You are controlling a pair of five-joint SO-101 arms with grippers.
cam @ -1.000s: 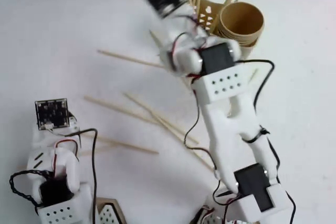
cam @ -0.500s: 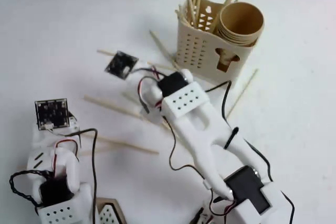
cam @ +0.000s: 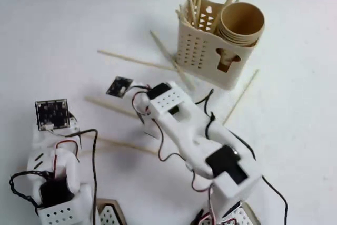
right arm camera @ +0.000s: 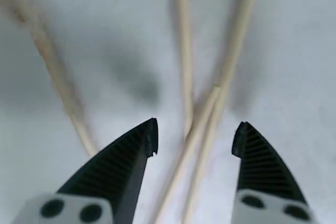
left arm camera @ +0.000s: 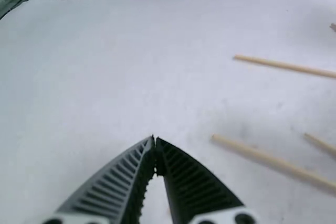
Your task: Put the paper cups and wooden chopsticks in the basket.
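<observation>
The cream perforated basket (cam: 202, 51) stands at the table's far side with several wooden chopsticks (cam: 194, 1) upright in it and stacked tan paper cups (cam: 241, 23) in its right half. More chopsticks (cam: 134, 60) lie loose on the white table. My right gripper (right arm camera: 195, 139) is open just above crossed chopsticks (right arm camera: 206, 121), which lie between its fingers; its arm (cam: 179, 125) bends low over the table's middle. My left gripper (left arm camera: 155, 150) is shut with nothing in it, above bare table at the near left, its arm (cam: 52, 167) folded back.
One chopstick (cam: 241, 97) lies to the right of the basket, another (cam: 168, 56) leans along its left side. Several chopsticks (left arm camera: 273, 160) lie ahead of the left gripper. A dark edge runs along the table's far side.
The right arm has swung back from the basket and dropped low over the loose chopsticks at mid-table. The left arm has not moved.
</observation>
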